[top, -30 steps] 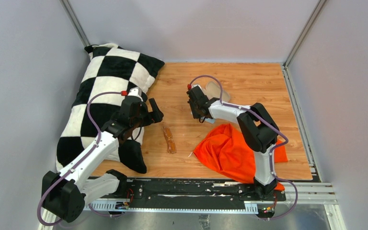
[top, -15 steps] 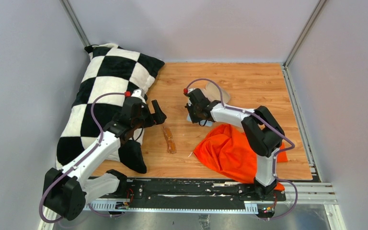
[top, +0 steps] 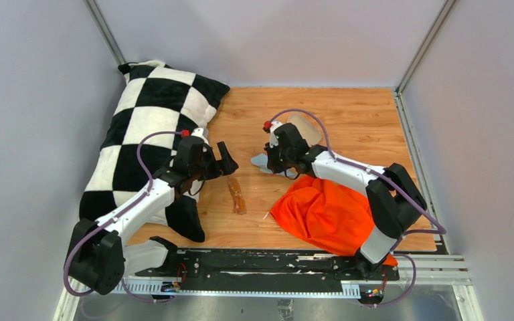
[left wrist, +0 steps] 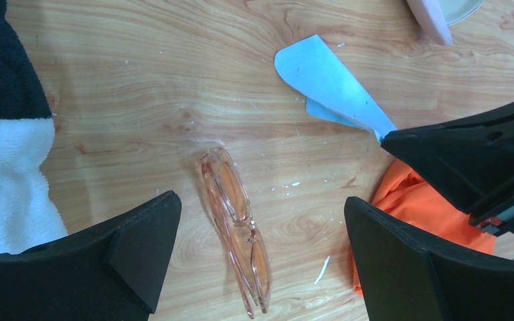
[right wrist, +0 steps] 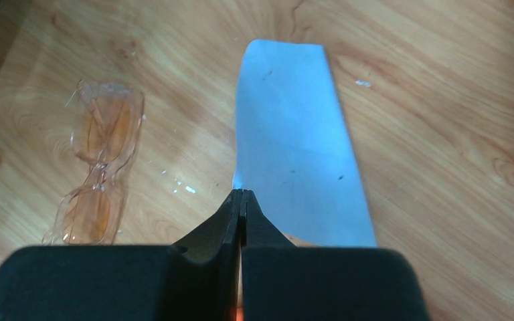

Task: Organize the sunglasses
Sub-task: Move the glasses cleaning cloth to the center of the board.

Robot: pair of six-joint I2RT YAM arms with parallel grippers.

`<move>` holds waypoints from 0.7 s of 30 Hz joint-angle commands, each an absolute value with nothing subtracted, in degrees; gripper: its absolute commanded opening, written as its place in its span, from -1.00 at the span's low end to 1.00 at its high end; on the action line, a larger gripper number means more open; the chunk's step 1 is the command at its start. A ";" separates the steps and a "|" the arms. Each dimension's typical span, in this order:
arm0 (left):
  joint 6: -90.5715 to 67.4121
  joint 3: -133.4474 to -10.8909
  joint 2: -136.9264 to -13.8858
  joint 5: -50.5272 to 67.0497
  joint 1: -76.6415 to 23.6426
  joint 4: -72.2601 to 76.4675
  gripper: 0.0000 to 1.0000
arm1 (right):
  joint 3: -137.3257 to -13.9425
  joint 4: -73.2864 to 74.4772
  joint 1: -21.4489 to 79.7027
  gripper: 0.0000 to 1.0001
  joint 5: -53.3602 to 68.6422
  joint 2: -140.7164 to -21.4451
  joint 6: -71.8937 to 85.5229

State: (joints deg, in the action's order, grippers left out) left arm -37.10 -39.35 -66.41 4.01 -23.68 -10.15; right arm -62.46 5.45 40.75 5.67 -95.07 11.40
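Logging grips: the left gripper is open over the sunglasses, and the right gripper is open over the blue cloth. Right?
Not quite: the right gripper is shut, pinching the light blue cloth, as the right wrist view shows. The left gripper is indeed open over the sunglasses.

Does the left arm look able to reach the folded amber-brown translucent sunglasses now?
Probably yes. The open left gripper hovers above the sunglasses, which lie uncovered on the wooden table; the light blue cloth pinched by the right gripper sits clear of them.
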 commanded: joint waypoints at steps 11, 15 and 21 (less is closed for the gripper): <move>-37.36 -38.41 -70.05 8.32 -23.29 -5.38 0.99 | -65.79 3.36 25.80 -1.00 11.71 -101.25 17.20; -36.77 -39.53 -71.47 8.69 -23.29 -5.21 0.99 | -64.95 3.07 24.48 -1.00 12.28 -100.90 17.20; -36.99 -40.20 -72.52 8.49 -23.29 -5.00 0.99 | -63.75 3.77 28.26 -0.57 13.26 -99.02 14.64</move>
State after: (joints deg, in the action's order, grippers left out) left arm -37.26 -38.79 -71.88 7.92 -23.68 -6.42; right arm -64.97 3.05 25.69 11.60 -100.64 16.03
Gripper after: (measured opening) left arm 0.994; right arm 0.144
